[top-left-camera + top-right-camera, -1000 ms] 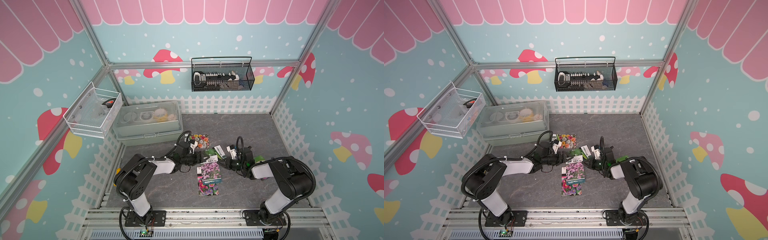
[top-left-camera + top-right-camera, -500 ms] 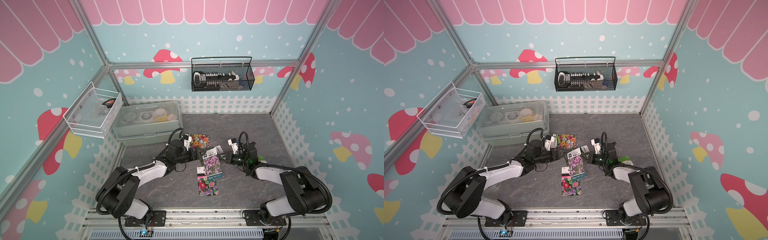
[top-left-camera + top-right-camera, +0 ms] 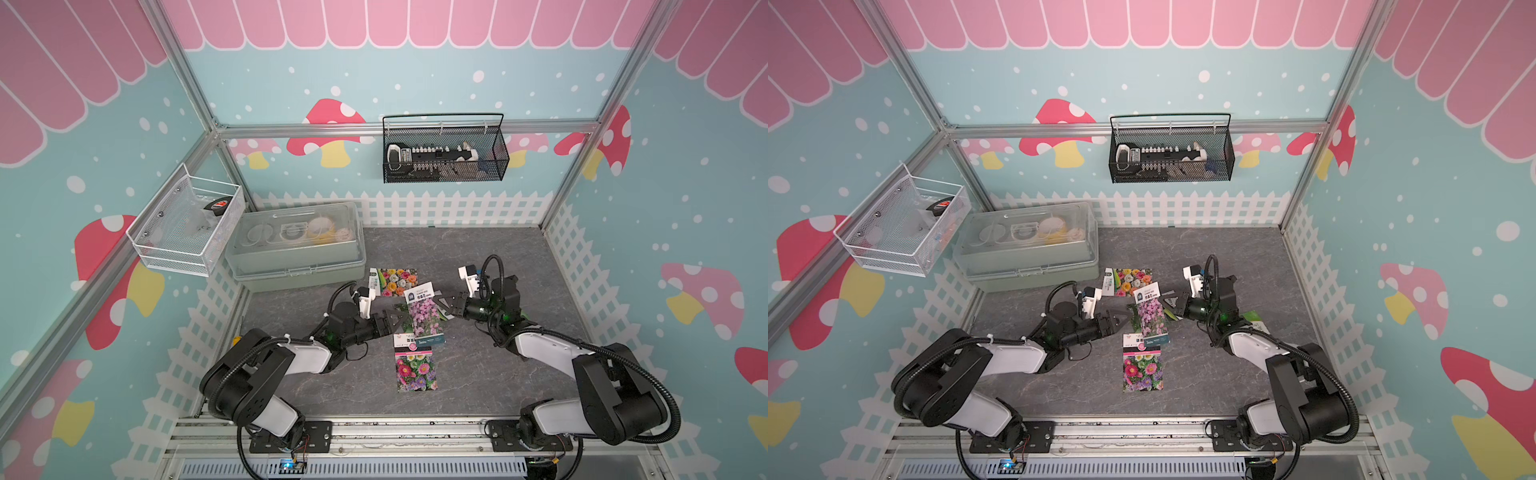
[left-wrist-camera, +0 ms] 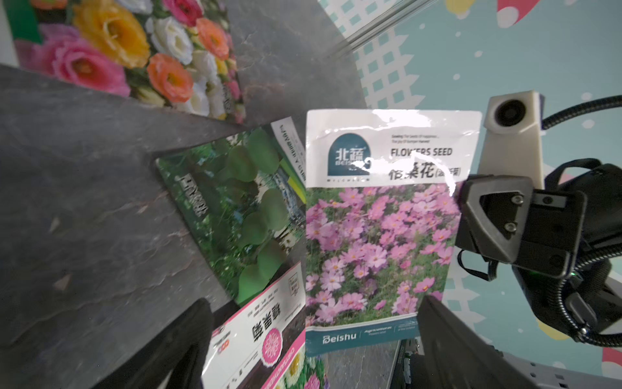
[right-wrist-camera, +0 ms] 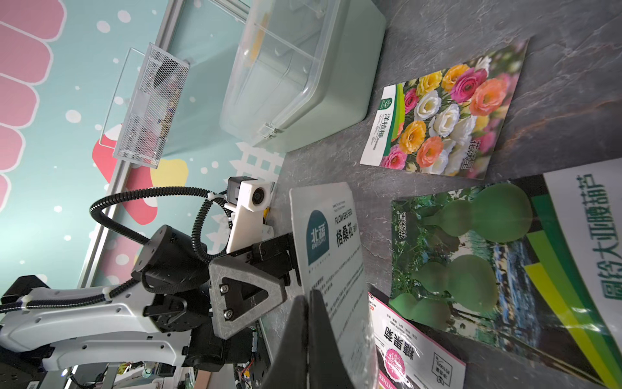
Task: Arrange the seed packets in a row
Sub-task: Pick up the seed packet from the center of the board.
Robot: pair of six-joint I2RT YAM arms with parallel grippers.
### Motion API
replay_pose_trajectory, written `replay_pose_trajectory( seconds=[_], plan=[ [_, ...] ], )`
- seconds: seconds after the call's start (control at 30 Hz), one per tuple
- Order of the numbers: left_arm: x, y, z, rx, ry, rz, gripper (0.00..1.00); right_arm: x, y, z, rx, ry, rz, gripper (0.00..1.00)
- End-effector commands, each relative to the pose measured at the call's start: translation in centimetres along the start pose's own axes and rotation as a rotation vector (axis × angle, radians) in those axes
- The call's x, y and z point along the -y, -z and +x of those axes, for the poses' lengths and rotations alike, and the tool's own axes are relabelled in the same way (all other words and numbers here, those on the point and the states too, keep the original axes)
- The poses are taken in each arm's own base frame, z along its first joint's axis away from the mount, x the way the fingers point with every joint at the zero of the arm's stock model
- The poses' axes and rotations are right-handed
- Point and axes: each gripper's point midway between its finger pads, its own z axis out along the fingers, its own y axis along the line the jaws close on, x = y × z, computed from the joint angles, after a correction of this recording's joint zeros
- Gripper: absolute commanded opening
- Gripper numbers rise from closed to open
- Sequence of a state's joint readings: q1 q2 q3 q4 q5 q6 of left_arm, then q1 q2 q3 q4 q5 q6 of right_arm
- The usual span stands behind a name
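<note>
The pink-flower seed packet (image 3: 424, 316) (image 4: 373, 242) stands on edge between the arms. My right gripper (image 3: 441, 306) (image 5: 308, 306) is shut on its side edge. My left gripper (image 3: 395, 322) (image 4: 313, 303) is open, its fingers (image 4: 444, 336) standing apart on either side of the packet's lower end. Flat on the floor lie the rose packet (image 3: 395, 281) (image 5: 444, 114), the green gourd packet (image 4: 242, 208) (image 5: 488, 256), partly hidden in both top views, and the zinnia packet (image 3: 415, 365) (image 3: 1142, 368). A green packet edge (image 3: 1252, 318) shows under the right arm.
A pale green lidded box (image 3: 297, 245) stands at the back left, close to the rose packet. A white wire basket (image 3: 187, 226) and a black mesh basket (image 3: 444, 153) hang on the walls. A white picket fence (image 3: 449, 208) rims the grey floor.
My left gripper's jaws have opened wider and drawn back a little from the pink-flower packet. The right gripper stays shut on the packet, which has been lifted and stood up.
</note>
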State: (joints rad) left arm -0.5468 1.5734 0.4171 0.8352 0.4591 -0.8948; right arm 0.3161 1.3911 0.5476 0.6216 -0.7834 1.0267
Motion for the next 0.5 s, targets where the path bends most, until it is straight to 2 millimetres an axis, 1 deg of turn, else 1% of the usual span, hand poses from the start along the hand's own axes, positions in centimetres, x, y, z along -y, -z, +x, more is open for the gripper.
replay_pose_trajectory(
  seconds=[0.0,0.03,0.1,0.17,0.23,0.3,0.33,0.37,0.4,0.43,0.47],
  plan=[
    [3.7,-0.4,-2.5,0.127,-0.080,0.203,0.94,-2.2,-0.2,-1.1,0.017,0.000,-0.079,0.00],
    [4.4,-0.6,-2.8,0.140,-0.079,0.260,0.94,-2.5,-0.2,-1.2,0.024,-0.003,-0.089,0.00],
    [4.4,-1.8,-2.6,0.111,-0.054,0.314,0.92,-2.9,0.0,-1.5,0.031,-0.005,-0.103,0.00],
    [5.1,-3.0,-1.5,0.050,-0.072,0.350,0.89,-3.6,0.1,-1.7,0.038,0.002,-0.117,0.00],
    [6.2,-3.3,-0.8,0.037,-0.122,0.379,0.89,-4.2,0.4,-1.9,0.044,0.005,-0.135,0.00],
    [7.0,-3.5,-1.0,0.040,-0.139,0.398,0.88,-4.9,0.6,-2.0,0.052,0.018,-0.149,0.00],
    [7.2,-3.5,-1.2,0.046,-0.139,0.400,0.86,-5.0,0.8,-2.1,0.056,-0.003,-0.152,0.00],
    [7.3,-3.5,-1.4,0.054,-0.138,0.403,0.83,-5.3,0.9,-2.2,0.060,-0.001,-0.155,0.00],
    [7.5,-3.4,-1.7,0.059,-0.136,0.407,0.77,-5.5,1.0,-2.3,0.064,0.000,-0.158,0.00],
    [7.7,-3.3,-1.7,0.058,-0.131,0.412,0.71,-5.6,1.1,-2.3,0.066,0.002,-0.160,0.00],
    [8.0,-3.2,-1.7,0.056,-0.126,0.419,0.62,-5.6,1.1,-2.2,0.066,0.003,-0.160,0.00]
  ],
)
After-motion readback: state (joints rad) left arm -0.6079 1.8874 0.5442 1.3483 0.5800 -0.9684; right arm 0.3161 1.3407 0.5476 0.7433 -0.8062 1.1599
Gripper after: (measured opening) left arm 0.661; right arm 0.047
